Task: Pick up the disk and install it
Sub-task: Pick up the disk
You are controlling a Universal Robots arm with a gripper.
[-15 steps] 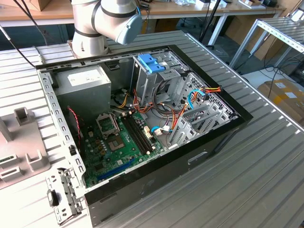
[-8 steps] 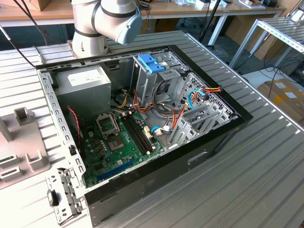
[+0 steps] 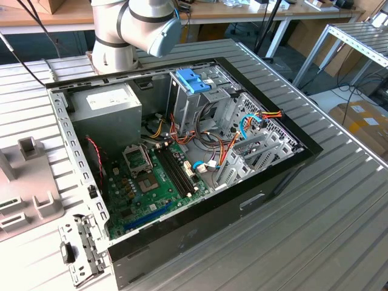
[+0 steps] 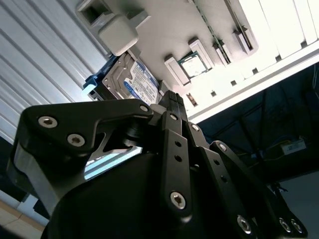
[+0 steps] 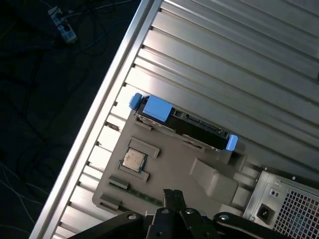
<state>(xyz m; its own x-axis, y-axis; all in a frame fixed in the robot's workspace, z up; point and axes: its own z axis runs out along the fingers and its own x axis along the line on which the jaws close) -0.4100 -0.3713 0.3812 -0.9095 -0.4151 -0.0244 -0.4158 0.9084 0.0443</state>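
Locate the disk (image 5: 192,127) in the first wrist view. It stands on its long edge in a slot of the grey fixture plate (image 5: 169,164), with a blue side rail at each end. In the second wrist view the disk (image 4: 142,82) shows its white label with the blue band. A processor chip (image 5: 133,160) sits in a recess of the same plate, near the disk but apart from it. The plate rests on the ribbed metal surface (image 5: 224,59).

Check the claw (image 5: 172,195). In both wrist views its black fingers are pressed together with nothing between them. It hangs over the fixture plate, clear of the disk.

In the exterior view, find the open computer case (image 3: 242,206) at the centre of the surface. The fixture plate lies at 9 o'clock from the case, at the exterior view's left. The arm (image 3: 136,27) stands at 12 o'clock from the case. Inside the case:
- the grey power supply (image 3: 112,106) sits at 10 o'clock;
- the green motherboard (image 3: 151,194) sits at 7 o'clock;
- a blue latch (image 3: 193,80) tops the drive cage at 12 o'clock.
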